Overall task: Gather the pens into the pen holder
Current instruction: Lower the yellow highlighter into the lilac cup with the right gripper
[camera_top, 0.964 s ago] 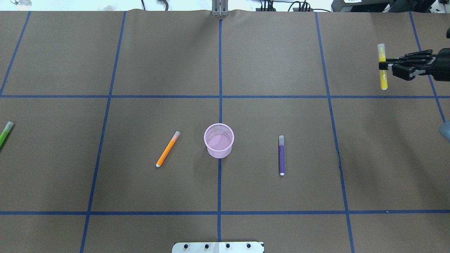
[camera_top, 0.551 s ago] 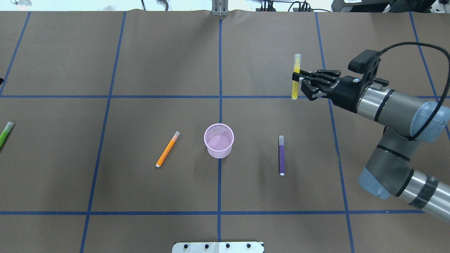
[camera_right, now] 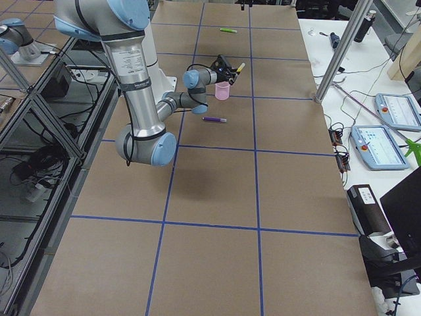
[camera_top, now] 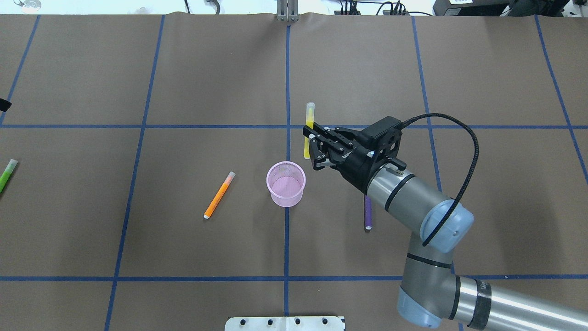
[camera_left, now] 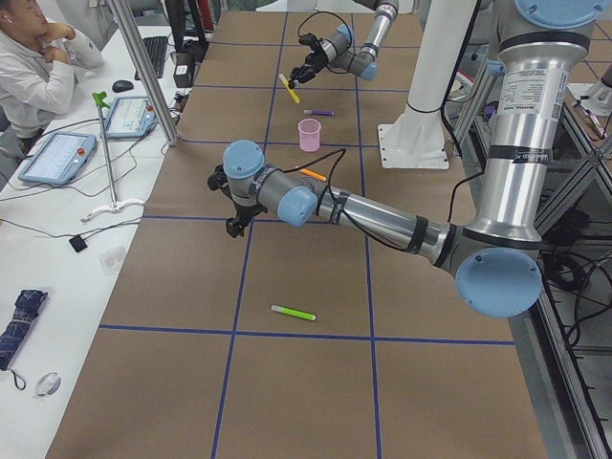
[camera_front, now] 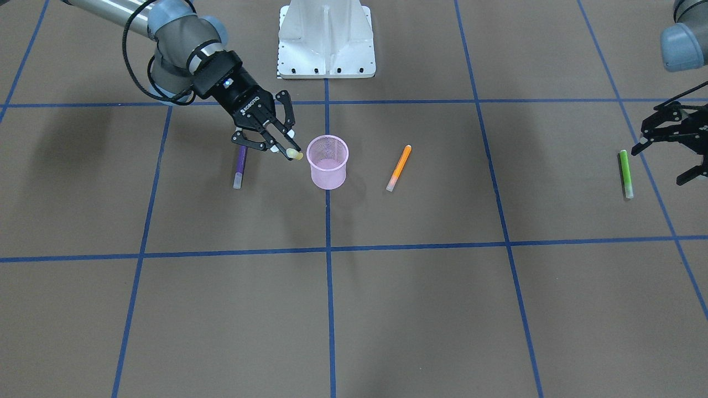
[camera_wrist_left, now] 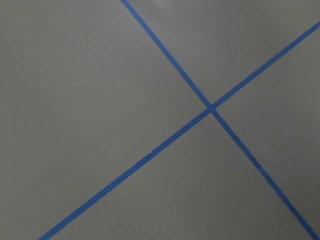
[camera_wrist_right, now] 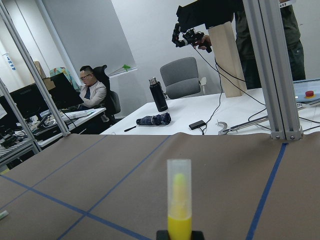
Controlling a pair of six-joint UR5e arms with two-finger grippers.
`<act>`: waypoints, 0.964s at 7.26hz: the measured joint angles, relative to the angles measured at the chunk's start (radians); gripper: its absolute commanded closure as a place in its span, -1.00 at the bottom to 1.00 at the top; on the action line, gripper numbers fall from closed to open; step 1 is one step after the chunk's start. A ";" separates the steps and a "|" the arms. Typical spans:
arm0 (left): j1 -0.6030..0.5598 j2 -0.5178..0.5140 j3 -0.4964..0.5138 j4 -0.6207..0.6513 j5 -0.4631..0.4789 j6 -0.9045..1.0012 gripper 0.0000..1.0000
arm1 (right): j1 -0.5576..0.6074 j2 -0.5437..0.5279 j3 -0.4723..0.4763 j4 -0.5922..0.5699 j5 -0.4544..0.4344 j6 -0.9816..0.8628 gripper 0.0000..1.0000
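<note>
The pink mesh pen holder (camera_top: 286, 184) stands upright at the table's middle. My right gripper (camera_top: 308, 136) is shut on the yellow pen (camera_top: 309, 120) and holds it in the air just beyond and to the right of the holder's rim; the right wrist view shows this pen (camera_wrist_right: 179, 200) upright between the fingers. The orange pen (camera_top: 219, 195) lies left of the holder. The purple pen (camera_top: 367, 215) lies on the right, partly under my right arm. The green pen (camera_front: 625, 173) lies far out on my left side. My left gripper (camera_front: 664, 161) is open and empty beside it.
Brown paper with blue tape lines (camera_wrist_left: 210, 107) covers the table. The robot's white base plate (camera_front: 326, 38) sits at the near edge. An operator (camera_left: 38, 67) sits at a side desk with tablets, off the table.
My right arm has swung left from the table's far right edge to the holder, carrying the yellow pen. The other pens and the holder have not moved.
</note>
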 measured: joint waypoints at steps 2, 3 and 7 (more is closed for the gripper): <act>0.000 0.000 0.004 0.000 0.001 0.000 -0.99 | -0.061 0.051 -0.001 -0.111 -0.087 -0.001 0.81; 0.000 0.000 0.004 0.000 0.001 0.000 -0.99 | -0.088 0.059 -0.001 -0.134 -0.120 -0.001 -0.72; 0.000 0.001 0.005 0.000 -0.001 0.000 -0.99 | -0.116 0.064 0.014 -0.184 -0.152 0.002 -0.99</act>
